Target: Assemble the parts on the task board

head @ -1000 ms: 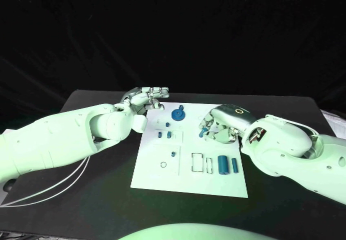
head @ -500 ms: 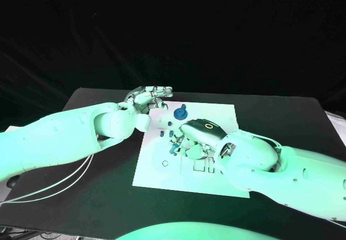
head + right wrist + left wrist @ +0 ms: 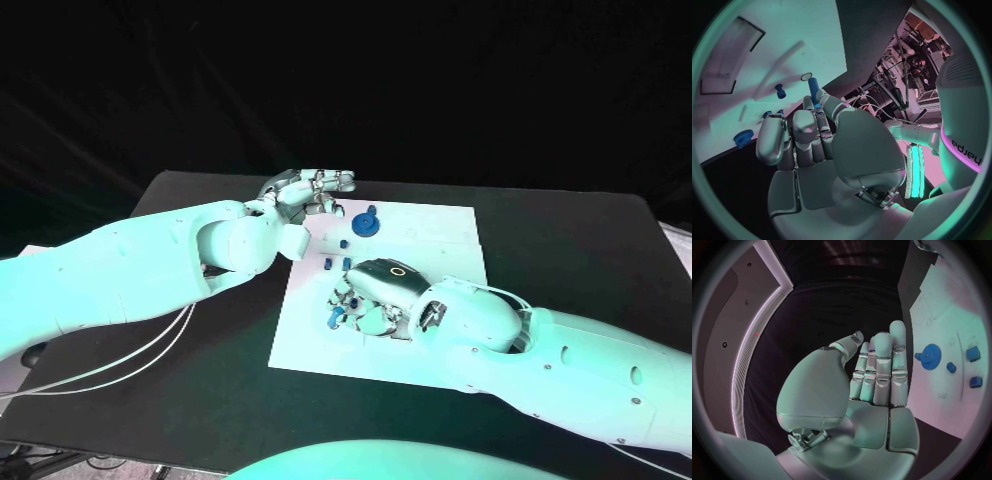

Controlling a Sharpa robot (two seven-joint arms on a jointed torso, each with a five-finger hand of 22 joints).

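Head view: right hand [image 3: 368,298] low over white board [image 3: 447,225], pinching a blue peg [image 3: 814,91] between thumb and fingertips, peg tip poking just past them. Left hand [image 3: 306,190] parked at board's far-left corner, fingers straight and together, holding nothing; blue gear [image 3: 365,224] just beside them. Risk, as judged: peg slipping or tilting in a light pinch, missing its hole; knuckles brushing small blue pieces [image 3: 336,263] close by. Board edge near left of fingers; bare black table [image 3: 577,240] w/ room beyond it.
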